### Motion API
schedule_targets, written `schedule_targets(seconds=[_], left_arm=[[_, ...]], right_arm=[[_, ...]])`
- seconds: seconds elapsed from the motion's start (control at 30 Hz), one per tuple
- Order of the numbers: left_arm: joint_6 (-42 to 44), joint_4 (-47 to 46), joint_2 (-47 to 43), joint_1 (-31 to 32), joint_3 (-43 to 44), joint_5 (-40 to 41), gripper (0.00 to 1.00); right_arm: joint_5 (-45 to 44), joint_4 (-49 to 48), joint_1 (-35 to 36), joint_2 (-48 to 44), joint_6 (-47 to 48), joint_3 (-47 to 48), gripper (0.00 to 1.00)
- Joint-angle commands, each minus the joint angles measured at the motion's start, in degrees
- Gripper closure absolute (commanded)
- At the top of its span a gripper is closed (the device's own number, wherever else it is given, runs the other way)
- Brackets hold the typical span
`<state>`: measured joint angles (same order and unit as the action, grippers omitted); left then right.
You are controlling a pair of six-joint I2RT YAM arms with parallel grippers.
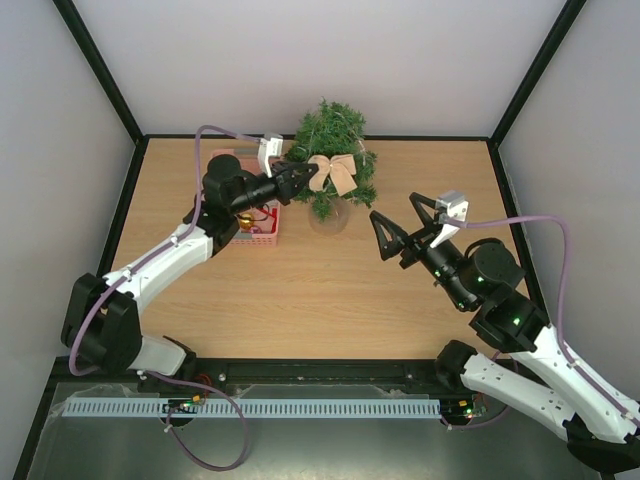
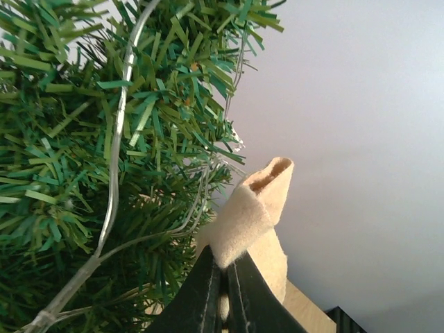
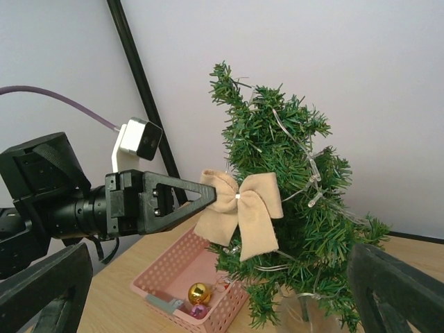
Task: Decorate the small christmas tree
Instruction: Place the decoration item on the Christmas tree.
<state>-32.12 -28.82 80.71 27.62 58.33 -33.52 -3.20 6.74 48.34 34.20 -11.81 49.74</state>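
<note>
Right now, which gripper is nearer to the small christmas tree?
Left. The left gripper holds a beige bow at the branches of the small christmas tree; the right gripper hovers open, apart, to its right.

One small christmas tree (image 1: pixel 335 135), one beige bow (image 1: pixel 335 172), one pink basket (image 1: pixel 262 237), two baubles (image 3: pixel 200 292)

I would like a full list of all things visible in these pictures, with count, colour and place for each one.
tree: 1, dark green, far middle of table
string: 1, pale, running through the tree
bow: 1, beige, at the tree's branches
basket: 1, pink, left of the tree
gold ball: 1, gold, in the basket
pink ball: 1, pink, in the basket
table: 1, wood brown, under everything
left tool: 1, black, shut on the bow
right tool: 1, black, open, right of the tree
</note>
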Motion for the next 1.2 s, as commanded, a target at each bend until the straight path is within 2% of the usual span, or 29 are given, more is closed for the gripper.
schedule_targets(seconds=[0.0, 0.13, 0.27, 0.43, 0.83, 1.0, 1.17], left_arm=[[-0.9, -3.53, 0.72, -0.19, 0.23, -2.8, 0.98], [-0.22, -3.13, 0.76, -0.19, -0.16, -2.78, 0.98], [-0.71, -3.85, 1.29, -0.19, -0.47, -3.1, 0.98], [-0.15, -3.87, 1.38, -0.39, -0.67, -2.55, 0.98], [-0.01, -4.01, 2.55, -1.4, -0.4, -3.18, 0.98], [-0.08, -4.09, 3.0, -1.82, -0.31, -3.63, 0.98], [-0.04, -4.22, 3.16, -1.95, -0.57, -4.2, 0.98]], right_arm=[[-0.98, -3.27, -0.17, 0.63, -0.69, -1.4, 0.02], [-4.87, -4.53, -0.17, 4.55, -2.48, -0.5, 0.01], [-6.59, -2.81, -0.17, 12.94, -1.08, 4.63, 0.2], [-10.38, -5.34, -0.58, 19.68, 1.29, 7.3, 0.54], [0.41, -9.66, -10.35, 29.7, 0.04, 9.8, 0.58], [4.28, -11.31, -11.68, 32.27, 0.57, 9.38, 0.6], [4.24, -12.0, -11.86, 33.83, 0.74, 8.59, 0.62]])
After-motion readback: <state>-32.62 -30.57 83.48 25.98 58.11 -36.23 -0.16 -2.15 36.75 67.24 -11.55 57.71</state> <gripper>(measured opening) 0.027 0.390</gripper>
